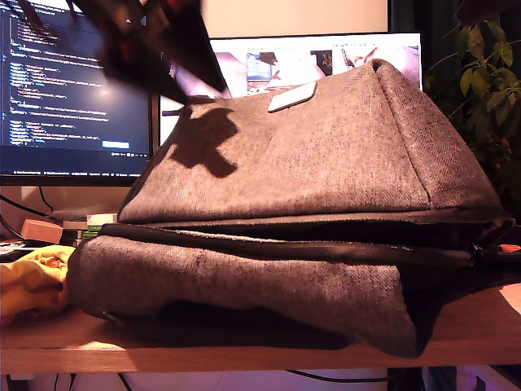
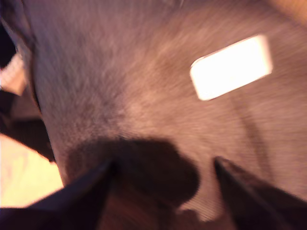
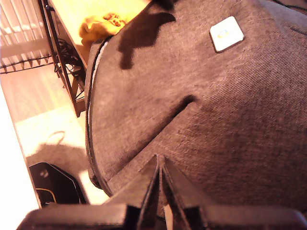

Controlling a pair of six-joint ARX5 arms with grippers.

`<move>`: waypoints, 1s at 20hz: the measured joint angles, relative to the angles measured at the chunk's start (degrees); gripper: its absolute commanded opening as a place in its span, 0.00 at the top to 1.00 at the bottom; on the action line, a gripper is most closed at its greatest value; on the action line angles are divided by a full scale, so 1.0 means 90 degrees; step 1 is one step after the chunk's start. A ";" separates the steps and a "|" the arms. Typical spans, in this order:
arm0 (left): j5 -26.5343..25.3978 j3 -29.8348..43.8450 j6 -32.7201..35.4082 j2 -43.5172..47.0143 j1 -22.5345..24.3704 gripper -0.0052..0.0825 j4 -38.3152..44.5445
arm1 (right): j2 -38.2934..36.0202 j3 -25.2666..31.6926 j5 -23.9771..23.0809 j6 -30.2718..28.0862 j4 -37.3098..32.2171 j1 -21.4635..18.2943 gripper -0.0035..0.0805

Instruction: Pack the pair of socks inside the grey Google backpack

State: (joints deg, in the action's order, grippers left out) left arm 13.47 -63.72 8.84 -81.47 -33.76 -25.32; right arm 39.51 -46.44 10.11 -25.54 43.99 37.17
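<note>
My first gripper (image 2: 163,167): jaws wide, empty, over the backpack (image 1: 309,163). My second gripper (image 3: 160,184): jaws closed, empty, above it too. Socks (image 1: 32,281): on the desk (image 1: 244,346) at the exterior view's left, touching the bag; soft, light, likely easy to pinch mid-bundle.

One grey backpack (image 1: 326,163), one yellow sock bundle (image 1: 32,281), two monitors (image 1: 73,81), one plant (image 1: 480,73)

Beneath the spread jaws of my first gripper (image 2: 160,179) lies the backpack (image 1: 309,212) on the surface (image 1: 244,346), its patch (image 2: 231,67) ahead of them, the socks (image 1: 32,281) off beside the backpack's end.
</note>
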 measured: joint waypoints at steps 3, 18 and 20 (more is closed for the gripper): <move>-0.0236 -0.0005 -0.0080 -0.0352 0.0000 0.52 0.0032 | 0.0000 0.0000 0.0000 0.0000 0.0000 0.0000 0.96; 0.0777 -0.1588 -0.0474 -0.0510 0.0005 0.97 -0.1086 | 0.0019 0.0000 0.0274 0.0019 -0.0024 0.0726 0.47; 0.0940 -0.1610 -0.0508 -0.0522 0.0000 0.97 -0.1093 | 0.0117 0.0000 0.0039 -0.0185 -0.0024 0.1020 0.47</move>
State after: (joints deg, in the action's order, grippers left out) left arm 21.93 -78.22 4.27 -86.17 -33.76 -35.16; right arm 40.56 -46.44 10.46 -27.20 43.77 46.35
